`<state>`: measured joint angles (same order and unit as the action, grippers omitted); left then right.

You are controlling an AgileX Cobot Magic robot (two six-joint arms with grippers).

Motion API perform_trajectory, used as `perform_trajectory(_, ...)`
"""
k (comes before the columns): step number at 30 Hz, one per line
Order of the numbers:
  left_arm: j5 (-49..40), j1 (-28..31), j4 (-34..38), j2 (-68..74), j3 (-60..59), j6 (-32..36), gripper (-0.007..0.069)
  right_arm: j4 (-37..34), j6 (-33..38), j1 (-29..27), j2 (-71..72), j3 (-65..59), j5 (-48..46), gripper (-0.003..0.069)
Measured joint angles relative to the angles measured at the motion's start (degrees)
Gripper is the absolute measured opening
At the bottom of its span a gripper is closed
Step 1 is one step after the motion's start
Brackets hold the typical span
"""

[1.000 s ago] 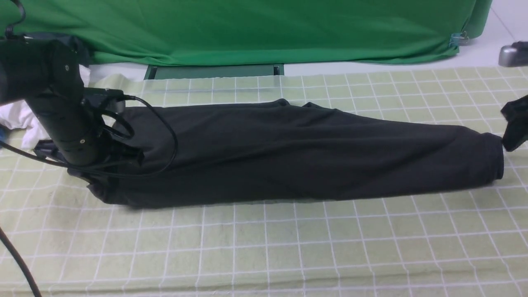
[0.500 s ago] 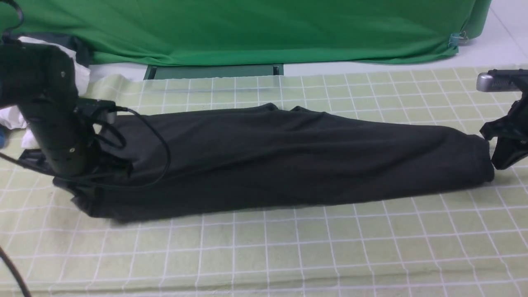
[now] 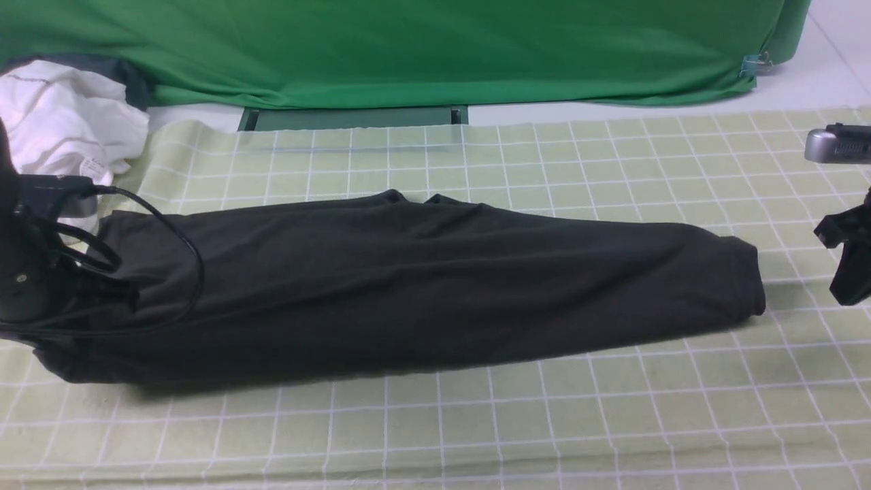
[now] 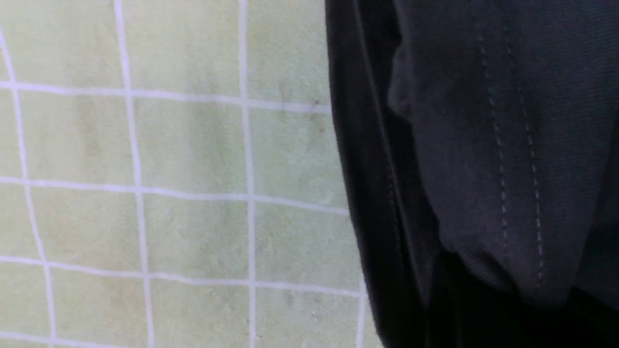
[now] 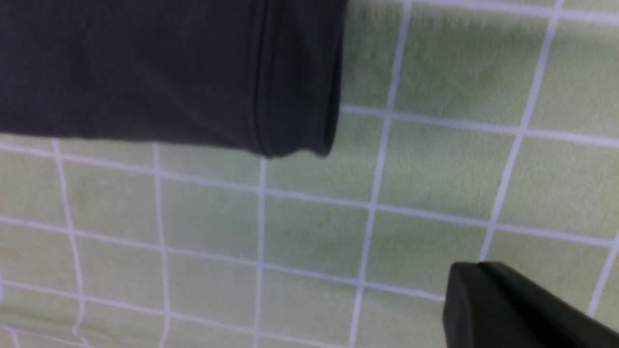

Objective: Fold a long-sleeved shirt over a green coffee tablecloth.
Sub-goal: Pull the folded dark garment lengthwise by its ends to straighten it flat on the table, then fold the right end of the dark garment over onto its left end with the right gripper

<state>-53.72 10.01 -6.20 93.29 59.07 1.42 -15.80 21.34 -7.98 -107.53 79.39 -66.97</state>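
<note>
The long-sleeved shirt [image 3: 435,286] lies as one long black roll across the green coffee tablecloth [image 3: 476,422], from far left to mid right. My left gripper [image 3: 112,296] sits at the shirt's left end, shut on the fabric there. In the left wrist view the stitched hem [image 4: 503,169] bunches down into dark jaws beside bare tablecloth [image 4: 184,145]. My right gripper [image 3: 850,279] hangs off the shirt's right end with a gap between them. Its fingers [image 5: 478,275] are pressed together and hold nothing, over the tablecloth [image 5: 435,169], clear of the shirt's end [image 5: 290,96].
A crumpled white garment [image 3: 61,116] lies at the back left. The plain green backdrop [image 3: 408,47] hangs behind, with a dark green plate [image 3: 354,117] at its foot. A black cable [image 3: 194,272] loops from the left arm over the shirt.
The left arm has pulled left and dragged the whole shirt with it, uncovering the white garment. The shirt's right end has slid away from the right gripper, which now stands shut and empty.
</note>
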Motion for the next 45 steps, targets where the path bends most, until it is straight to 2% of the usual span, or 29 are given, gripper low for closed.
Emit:
perform_trajectory(2,0.3,0.3,-0.4,0.0,-0.2,-0.4,0.0071,-1.8,0.0,0.9,0.1,0.0,1.3,0.0095)
perform_trajectory(3,0.3,0.3,-0.4,0.0,-0.2,-0.7,0.0073,-1.8,0.0,0.9,0.1,0.0,1.3,0.0095)
perform_trajectory(4,0.5,0.3,-0.5,0.0,-0.4,-1.0,0.0089,-2.1,0.0,1.7,0.1,0.0,2.1,0.0143)
perform_trajectory(5,0.7,0.3,-0.9,0.0,-0.4,-1.4,0.0132,-2.4,0.0,3.0,0.1,0.0,3.7,0.0238)
perform_trajectory(6,0.8,0.3,-1.2,0.0,-0.4,-1.4,0.0154,-2.5,0.0,3.9,0.1,0.0,4.9,0.0277)
perform_trajectory(7,0.9,0.3,-1.9,0.0,-0.4,-1.4,0.0187,-2.5,0.0,5.1,0.1,0.0,6.6,0.0358)
perform_trajectory(11,0.4,0.3,-6.4,0.0,-0.1,-7.0,0.0375,-2.5,-0.3,10.1,-0.1,0.0,14.1,0.0589)
perform_trajectory(12,0.1,0.3,-7.0,0.0,0.1,-7.7,0.0400,-2.3,-0.8,10.9,-0.2,0.0,15.0,0.0617)
perform_trajectory(13,-1.3,0.3,-8.1,0.0,1.1,-10.2,0.0457,-1.9,-1.9,11.7,-0.7,0.0,16.6,0.0643)
perform_trajectory(16,-2.5,0.3,-7.9,-0.6,3.0,-11.5,0.0497,1.6,-6.6,13.2,-2.6,0.1,18.2,0.0659)
perform_trajectory(20,-1.7,0.4,-4.3,-4.1,3.0,-9.7,0.0433,4.5,-10.6,13.6,-5.3,0.5,18.4,0.0648)
perform_trajectory(22,0.7,0.4,0.1,-9.0,2.1,-6.6,0.0280,4.9,-11.2,13.9,-7.1,0.6,18.8,0.0627)
perform_trajectory(24,1.9,0.4,2.7,-12.0,1.5,-4.9,0.0199,4.9,-11.3,14.3,-8.0,0.6,18.9,0.0605)
perform_trajectory(25,2.6,0.4,4.7,-14.5,1.1,-3.3,0.0109,4.9,-11.4,14.6,-8.8,0.6,19.1,0.0584)
perform_trajectory(26,2.7,0.4,4.7,-14.9,1.1,-3.3,0.0109,4.9,-11.4,14.7,-8.9,0.6,19.2,0.0580)
perform_trajectory(27,3.4,0.4,7.4,-17.9,0.8,-0.9,0.0045,5.3,-11.3,15.2,-9.4,0.8,19.5,0.0542)
perform_trajectory(28,3.6,0.4,8.6,-19.8,0.8,0.1,0.0026,5.3,-11.2,15.4,-9.5,0.9,19.5,0.0511)
perform_trajectory(29,3.7,0.4,8.9,-21.0,0.8,0.5,0.0020,5.3,-10.9,15.5,-9.6,1.0,19.5,0.0487)
perform_trajectory(31,4.0,0.4,9.3,-22.9,0.7,0.9,0.0011,5.0,-9.6,16.0,-9.7,1.2,19.5,0.0346)
perform_trajectory(32,4.0,0.4,9.4,-23.1,0.7,1.0,0.0011,5.0,-9.6,16.0,-9.7,1.2,19.5,0.0346)
perform_trajectory(33,4.0,0.4,9.4,-23.8,0.7,1.1,0.0010,4.6,-9.0,16.1,-9.8,1.2,19.4,0.0265)
perform_trajectory(34,4.0,0.4,9.4,-25.4,0.7,1.4,0.0010,4.2,-8.3,16.5,-9.9,1.7,18.8,0.0108)
perform_trajectory(35,4.0,0.4,9.4,-25.8,0.7,1.4,0.0010,4.2,-8.1,16.5,-9.9,1.9,18.5,0.0075)
perform_trajectory(37,3.6,0.5,9.4,-26.2,0.7,1.5,0.0010,4.7,-7.5,16.4,-9.7,2.3,17.8,0.0051)
perform_trajectory(41,2.4,0.4,9.4,-26.3,0.7,1.8,0.0011,5.8,-7.9,14.7,-7.7,2.3,15.4,0.0051)
perform_trajectory(45,1.7,0.5,9.4,-26.3,0.7,1.9,0.0011,10.9,-11.1,9.3,-3.0,2.6,10.4,0.0051)
